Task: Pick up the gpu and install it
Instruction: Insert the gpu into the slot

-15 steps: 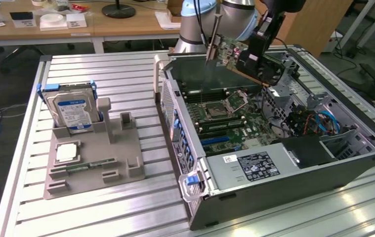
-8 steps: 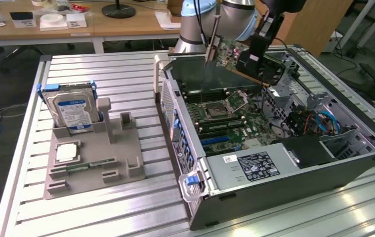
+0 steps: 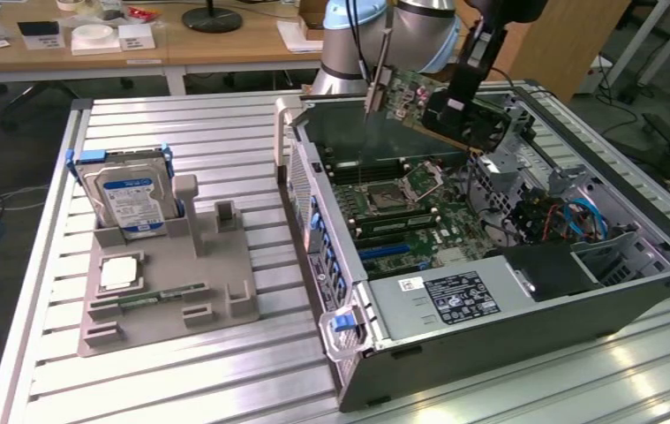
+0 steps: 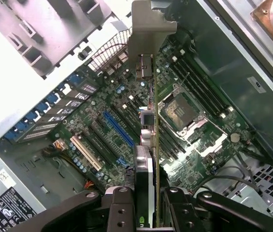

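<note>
Above the computer case (image 3: 523, 340): gpu (image 4: 145, 162) hangs edge-on over the motherboard (image 4: 97, 113), not seated.
Gripper (image 4: 148, 212): fingers (image 4: 122, 208) clamped on both faces of the gpu, silver bracket (image 4: 148, 26) at far end.

Robotics lab/workshop: slotted alu bench (image 3: 158, 384), open PC case (image 3: 488, 349), cluttered wood desks (image 3: 235, 44) behind.
</note>
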### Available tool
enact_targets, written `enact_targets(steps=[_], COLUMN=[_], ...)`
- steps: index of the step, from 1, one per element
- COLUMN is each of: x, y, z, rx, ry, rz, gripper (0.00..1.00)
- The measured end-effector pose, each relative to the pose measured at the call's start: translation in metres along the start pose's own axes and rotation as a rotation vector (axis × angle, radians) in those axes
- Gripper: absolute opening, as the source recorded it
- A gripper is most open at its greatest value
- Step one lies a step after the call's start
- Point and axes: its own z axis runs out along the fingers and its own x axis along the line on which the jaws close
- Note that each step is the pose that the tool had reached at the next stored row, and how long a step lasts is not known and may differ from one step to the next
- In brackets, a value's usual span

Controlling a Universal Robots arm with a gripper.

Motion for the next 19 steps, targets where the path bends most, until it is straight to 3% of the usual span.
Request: enact_targets(steps=[19], x=[0.0007], y=[-0.0006], z=[0.0003], rx=[0.0017], ry=[0.0077], rz=[-0.168], gripper=[0.28])
